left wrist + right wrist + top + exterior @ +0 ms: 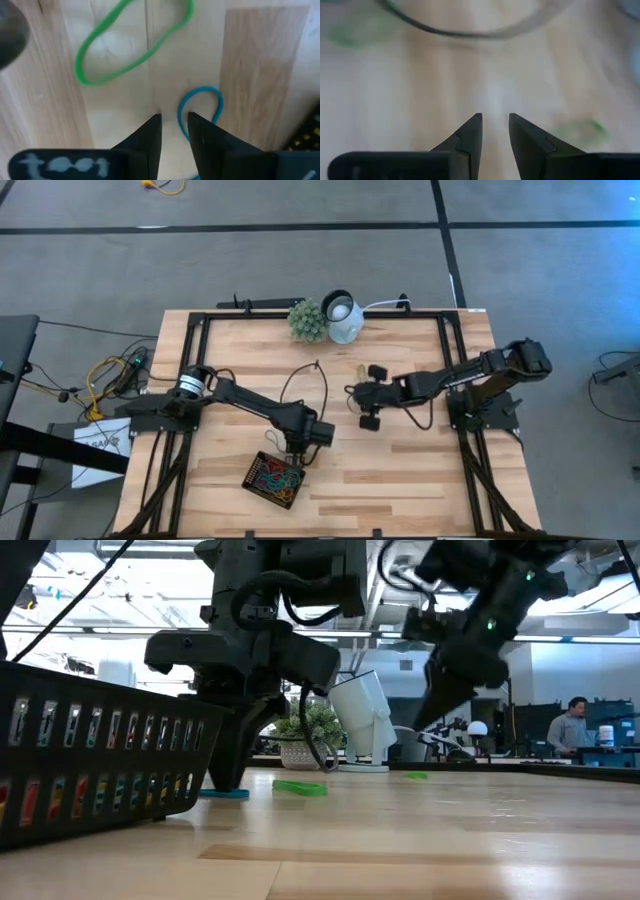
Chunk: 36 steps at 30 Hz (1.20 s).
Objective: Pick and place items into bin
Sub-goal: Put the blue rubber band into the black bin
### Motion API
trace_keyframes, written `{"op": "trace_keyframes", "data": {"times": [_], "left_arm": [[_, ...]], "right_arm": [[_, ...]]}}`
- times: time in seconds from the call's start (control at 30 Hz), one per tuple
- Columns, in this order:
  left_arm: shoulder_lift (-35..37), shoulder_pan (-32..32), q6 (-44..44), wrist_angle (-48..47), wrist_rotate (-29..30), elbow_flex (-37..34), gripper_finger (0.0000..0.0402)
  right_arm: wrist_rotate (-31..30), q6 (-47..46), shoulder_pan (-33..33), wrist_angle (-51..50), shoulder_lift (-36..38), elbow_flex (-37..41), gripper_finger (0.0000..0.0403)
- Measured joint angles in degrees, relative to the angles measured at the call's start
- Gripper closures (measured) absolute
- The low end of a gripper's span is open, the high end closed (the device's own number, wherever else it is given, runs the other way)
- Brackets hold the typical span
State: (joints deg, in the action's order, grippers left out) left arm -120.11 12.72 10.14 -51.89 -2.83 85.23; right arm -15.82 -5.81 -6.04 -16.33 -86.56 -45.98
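Bin (90,765) looks mostly loaded; beside it, left gripper (175,131), fingers slightly spread, straddles a blue band (202,107). Green band (127,47) waits too.

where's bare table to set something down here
Bare wood lies along the table's near edge right of the bin, and in the far left corner beside the plant. The middle is crowded: the left gripper sits just beside the bin over a blue band and a green band, with the right gripper nearby.
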Motion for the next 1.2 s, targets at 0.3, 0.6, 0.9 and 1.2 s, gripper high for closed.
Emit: {"op": "trace_keyframes", "data": {"times": [0.3, 0.6, 0.9, 1.2], "left_arm": [[0.1, 0.1, 0.0, 1.5, -2.8, -0.8, 0.0361], [2.6, 0.3, 0.4, -5.4, -1.6, -1.9, 0.0400], [21.4, 0.5, 7.8, -15.8, 13.5, -1.7, 0.0401], [32.3, 13.0, 22.3, -7.7, 18.7, -2.2, 0.0401]], "right_arm": [[-3.2, 5.4, 9.1, -2.7, 0.0, 0.0, 0.0312], [15.5, 1.5, 18.7, -1.2, 0.0, 1.9, 0.0312], [14.1, -0.2, 16.0, 6.9, 0.0, 6.4, 0.0312], [11.3, 0.1, 17.1, 10.8, -7.5, 6.5, 0.0312]]}}
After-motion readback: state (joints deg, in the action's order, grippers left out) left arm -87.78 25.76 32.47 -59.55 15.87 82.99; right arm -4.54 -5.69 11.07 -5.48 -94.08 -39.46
